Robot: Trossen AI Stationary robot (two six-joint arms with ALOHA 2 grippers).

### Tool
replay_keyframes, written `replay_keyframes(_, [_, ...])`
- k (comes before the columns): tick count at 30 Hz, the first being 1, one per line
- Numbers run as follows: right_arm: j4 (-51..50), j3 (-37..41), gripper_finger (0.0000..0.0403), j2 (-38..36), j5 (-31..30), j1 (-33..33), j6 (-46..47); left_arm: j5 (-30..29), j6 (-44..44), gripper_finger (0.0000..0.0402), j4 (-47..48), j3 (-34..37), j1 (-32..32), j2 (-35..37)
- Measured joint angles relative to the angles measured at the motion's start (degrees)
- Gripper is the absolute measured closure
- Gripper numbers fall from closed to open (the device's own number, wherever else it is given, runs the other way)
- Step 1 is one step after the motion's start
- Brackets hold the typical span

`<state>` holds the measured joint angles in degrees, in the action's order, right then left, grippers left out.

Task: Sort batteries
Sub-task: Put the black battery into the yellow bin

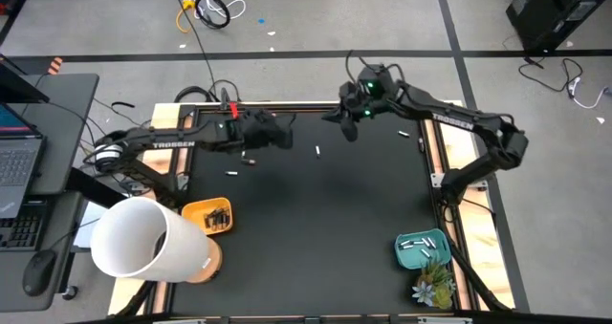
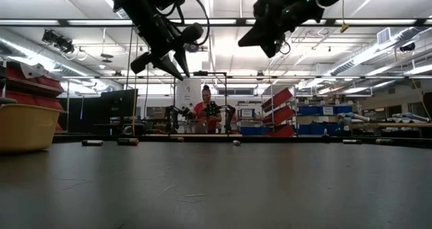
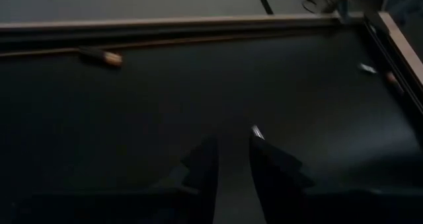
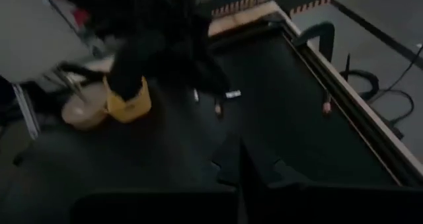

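Batteries [image 1: 418, 241] in teal tray [image 1: 405, 259].

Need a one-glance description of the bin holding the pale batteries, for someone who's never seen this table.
Start at the black table and go to the corner on the right arm's side, nearest the bottom edge of the high view. The teal bin sits there, next to a small green plant. The other bin is yellow, on the left arm's side.

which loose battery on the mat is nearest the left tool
The dark battery just below the left tool in the high view. A white one lies right beside it.
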<state>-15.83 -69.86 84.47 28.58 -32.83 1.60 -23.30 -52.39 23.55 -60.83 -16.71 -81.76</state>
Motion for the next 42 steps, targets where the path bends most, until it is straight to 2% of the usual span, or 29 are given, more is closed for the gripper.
replay_keyframes(3, [-5.4, -3.6, 0.0397, 2.4, 0.0, -0.3, -0.6, 2.7, 1.2, 0.0303, 0.2, 0.0, -3.0, 0.0])
replay_keyframes(6, [-5.5, -5.2, 0.0394, 3.5, 0.0, -0.2, -2.4, 8.9, 4.2, 0.0303, 2.8, 0.0, -6.5, 0.0])
replay_keyframes(8, [-3.2, -5.3, 0.0393, 4.6, -1.1, -0.2, -3.0, 11.2, 5.4, 0.0303, 7.8, 0.0, -8.7, 0.0])
replay_keyframes(12, [1.6, -5.2, 0.0395, 5.6, -3.3, -1.0, 6.0, 14.0, 8.5, 0.0300, 17.5, 0.0, -12.1, 0.0])
replay_keyframes(15, [5.1, -5.3, 0.0396, 5.9, -6.5, -1.5, 7.6, 13.3, 11.3, 0.0291, 21.4, 0.0, -12.6, 0.0])
replay_keyframes(18, [5.1, -5.1, 0.0395, 6.2, -6.8, -2.3, 11.2, 11.7, 14.4, 0.0281, 18.6, 0.0, -13.3, 0.0])
replay_keyframes(24, [6.4, -5.2, 0.0396, 6.1, -7.6, -2.5, 14.9, 12.1, 16.1, 0.0277, 2.9, 0.0, -18.4, -2.4])
replay_keyframes(29, [6.5, -5.2, 0.0399, 4.7, -7.6, -2.1, 15.9, 16.0, 22.4, 0.0275, -6.1, -0.6, -22.2, -7.7])
replay_keyframes(35, [5.1, -5.2, 0.0397, 3.8, -6.5, -2.5, 14.9, 24.6, 28.4, 0.0235, -1.7, -9.2, -25.9, -15.5])
replay_keyframes(39, [5.0, -5.2, 0.0399, 3.7, -6.3, -2.6, 14.0, 24.7, 32.3, 0.0197, 9.3, -18.8, -26.9, -22.1])
replay_keyframes(42, [5.0, -5.2, 0.0401, 3.7, -6.3, -2.7, 13.2, 24.0, 32.0, 0.0189, 19.2, -26.3, -27.3, -27.7])
